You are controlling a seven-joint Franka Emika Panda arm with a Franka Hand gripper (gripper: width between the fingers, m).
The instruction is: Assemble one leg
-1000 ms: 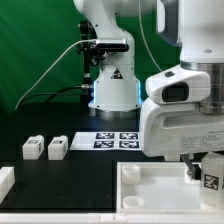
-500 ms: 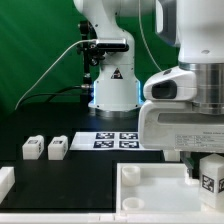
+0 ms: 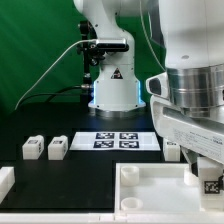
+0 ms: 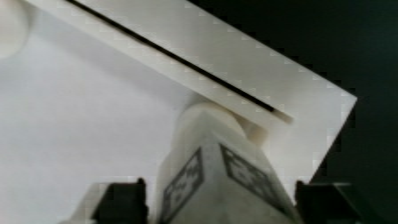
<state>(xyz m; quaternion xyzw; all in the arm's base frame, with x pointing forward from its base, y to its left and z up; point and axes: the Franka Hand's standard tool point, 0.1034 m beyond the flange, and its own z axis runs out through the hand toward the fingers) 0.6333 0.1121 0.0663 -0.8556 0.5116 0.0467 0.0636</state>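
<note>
At the lower right of the exterior view, the gripper (image 3: 207, 176) is clamped on the leg (image 3: 212, 184), held over the white panel (image 3: 150, 183); the wrist view confirms the leg (image 4: 217, 165) between both fingers (image 4: 121, 198). Two further legs (image 3: 44, 148) lie at middle left, with the marker board (image 3: 115, 141) beyond, centre frame.

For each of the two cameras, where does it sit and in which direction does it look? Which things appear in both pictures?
Exterior view: sits off the arm at the table's edge, facing the robot's base; shows the arm, the marker board, two loose legs.
Wrist view: sits on the wrist, looks along the gripper at the small white plastic tagged leg over the large white square rimmed panel.
Shared: the held leg and the panel.
</note>
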